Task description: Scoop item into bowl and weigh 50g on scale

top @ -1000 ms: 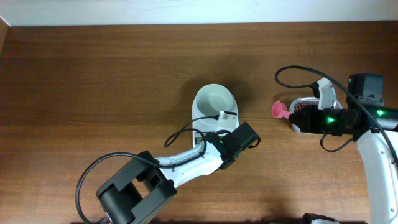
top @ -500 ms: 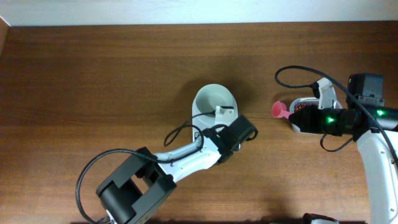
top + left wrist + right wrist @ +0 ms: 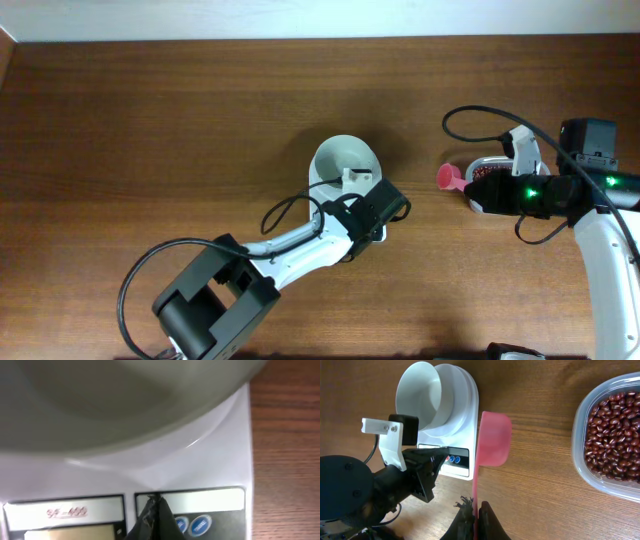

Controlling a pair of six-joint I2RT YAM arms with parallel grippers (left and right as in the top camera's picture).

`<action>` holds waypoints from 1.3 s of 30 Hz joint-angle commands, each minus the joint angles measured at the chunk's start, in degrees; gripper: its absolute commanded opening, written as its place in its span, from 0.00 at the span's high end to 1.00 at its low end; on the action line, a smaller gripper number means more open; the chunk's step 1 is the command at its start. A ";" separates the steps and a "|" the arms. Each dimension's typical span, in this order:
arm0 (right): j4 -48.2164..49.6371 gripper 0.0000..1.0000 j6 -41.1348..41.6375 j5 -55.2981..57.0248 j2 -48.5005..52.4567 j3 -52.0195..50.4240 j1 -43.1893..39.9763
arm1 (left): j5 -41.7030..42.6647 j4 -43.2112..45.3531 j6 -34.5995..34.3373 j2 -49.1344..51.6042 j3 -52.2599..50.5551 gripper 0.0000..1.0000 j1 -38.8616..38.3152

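We hold the pink scoop (image 3: 492, 440) tight in our right gripper (image 3: 472, 516). Our left gripper (image 3: 154, 521), fingers squeezed together, is right at the scale (image 3: 220, 450) buttons (image 3: 192, 524).

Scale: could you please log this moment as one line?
left tool at scale buttons | bowl empty on scale | right tool holds pink scoop

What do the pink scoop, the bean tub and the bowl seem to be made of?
Scoop: likely plastic, matte pink, thin, evenly coloured. Tub: clear plastic; beans show through its wall. Bowl: smooth white, plastic or glazed ceramic; cannot tell.
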 commanded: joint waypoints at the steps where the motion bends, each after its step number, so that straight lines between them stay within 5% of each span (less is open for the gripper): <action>1: -0.02 0.96 -0.44 0.46 -0.44 0.33 -0.22 | 1.95 -2.91 -2.86 4.00 -3.78 1.00 0.52; 13: -0.31 0.96 -0.44 0.44 -0.44 0.33 -0.22 | 7.48 -3.37 -2.84 4.07 -3.80 1.00 -0.57; 39: -1.07 0.96 -0.44 0.46 -0.44 0.33 -0.22 | 3.82 -2.58 -6.10 4.20 -4.98 1.00 0.76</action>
